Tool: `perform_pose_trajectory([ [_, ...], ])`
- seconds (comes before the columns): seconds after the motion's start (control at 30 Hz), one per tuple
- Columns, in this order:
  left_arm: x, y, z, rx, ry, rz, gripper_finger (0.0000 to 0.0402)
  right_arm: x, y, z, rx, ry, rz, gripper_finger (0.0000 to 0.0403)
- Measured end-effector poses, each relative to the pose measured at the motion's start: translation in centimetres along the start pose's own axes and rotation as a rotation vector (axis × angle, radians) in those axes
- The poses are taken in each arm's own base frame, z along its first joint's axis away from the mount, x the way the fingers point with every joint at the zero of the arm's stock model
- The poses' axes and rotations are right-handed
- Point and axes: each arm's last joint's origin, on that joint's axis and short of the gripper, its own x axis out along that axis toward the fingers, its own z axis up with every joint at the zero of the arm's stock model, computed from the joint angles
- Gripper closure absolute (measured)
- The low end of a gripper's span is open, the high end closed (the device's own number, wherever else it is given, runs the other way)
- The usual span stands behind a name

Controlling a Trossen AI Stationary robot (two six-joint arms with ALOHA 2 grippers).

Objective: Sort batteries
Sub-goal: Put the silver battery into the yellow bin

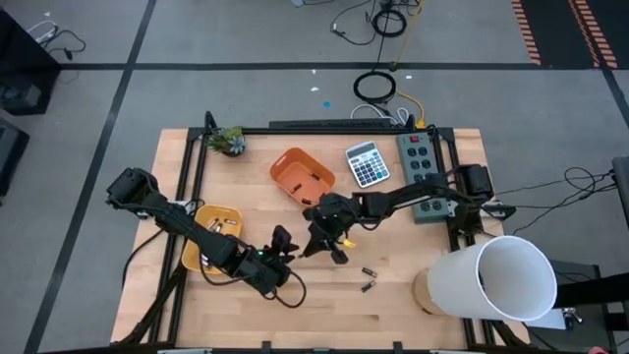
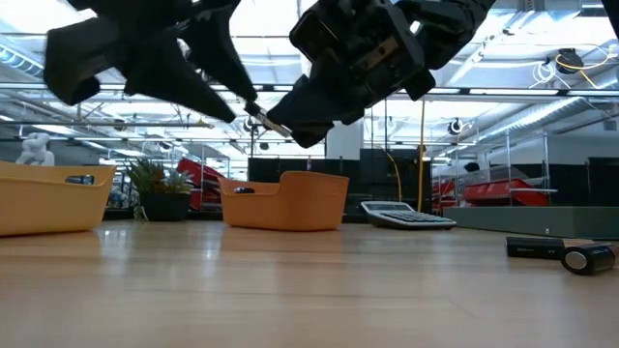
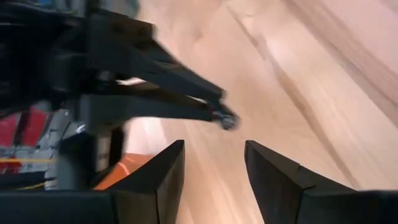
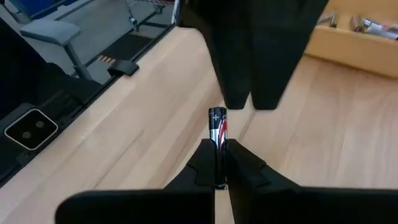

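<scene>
My right gripper (image 4: 217, 163) is shut on a thin dark battery (image 4: 217, 129) with a red and silver band, held well above the table's middle. Facing it, a short way off toward the table's left, my left gripper (image 3: 214, 171) stands open with nothing between its fingers. In the high view the two grippers (image 1: 285, 238) (image 1: 307, 246) meet just right of the yellow tray (image 1: 197, 258), which holds several batteries. Two more batteries (image 1: 370, 272) (image 1: 366, 287) lie on their sides on the wood. My right gripper pinches the battery's rear part (image 4: 217, 158) between its two fingertips. The battery lies along the fingers and sticks out beyond them, its plus end (image 4: 216, 113) toward my left gripper. The fingers slant down toward the table's left. The battery is clear of the table.
An orange tray (image 1: 316, 167), a calculator (image 1: 367, 163) and a grey power strip (image 1: 423, 177) lie toward the far side. A small plant (image 1: 228, 141) stands at the far left. A large white cylinder (image 1: 496, 280) fills the near right corner. Bare wood lies along the near edge.
</scene>
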Motion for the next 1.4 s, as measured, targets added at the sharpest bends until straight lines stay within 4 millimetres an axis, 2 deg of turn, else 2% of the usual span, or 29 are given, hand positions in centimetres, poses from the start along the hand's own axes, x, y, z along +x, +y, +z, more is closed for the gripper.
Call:
perform_pose_trajectory([
  [0.2, 0.0, 0.0, 0.4, -0.016, -0.046, -0.020, 0.0241, -0.7, 0.3, 1.0, -0.023, -0.029, -0.002, 0.0401],
  [0.5, 0.0, 0.4, 1.0, -0.062, -0.098, 0.009, 0.0298, -0.7, 0.3, 1.2, -0.010, -0.052, -0.009, 0.0400],
  [0.77, 0.0, 0.6, 1.1, -0.050, -0.100, 0.029, 0.0313, -0.6, 0.5, 1.3, -0.015, -0.059, -0.002, 0.0400],
  [0.97, 0.0, 0.6, 1.1, -0.050, -0.096, 0.042, 0.0364, -0.4, 0.9, 1.4, -0.019, -0.058, 0.002, 0.0397],
  [1.07, -0.1, 0.6, 1.1, -0.056, -0.098, 0.045, 0.0364, -0.3, 1.1, 1.4, -0.022, -0.061, 0.019, 0.0377],
  [1.2, -0.1, 0.5, 0.9, -0.105, -0.077, 0.033, 0.0364, -0.3, 1.2, 1.4, 0.005, -0.052, 0.023, 0.0327],
  [1.3, -1.1, 0.1, 0.6, -0.135, -0.011, -0.008, 0.0364, -1.6, 1.1, 1.6, 0.034, -0.005, 0.025, 0.0287],
  [1.4, -3.2, 0.0, 0.6, -0.208, 0.070, -0.063, 0.0364, -3.8, 1.2, 2.3, 0.038, 0.046, -0.032, 0.0257],
])
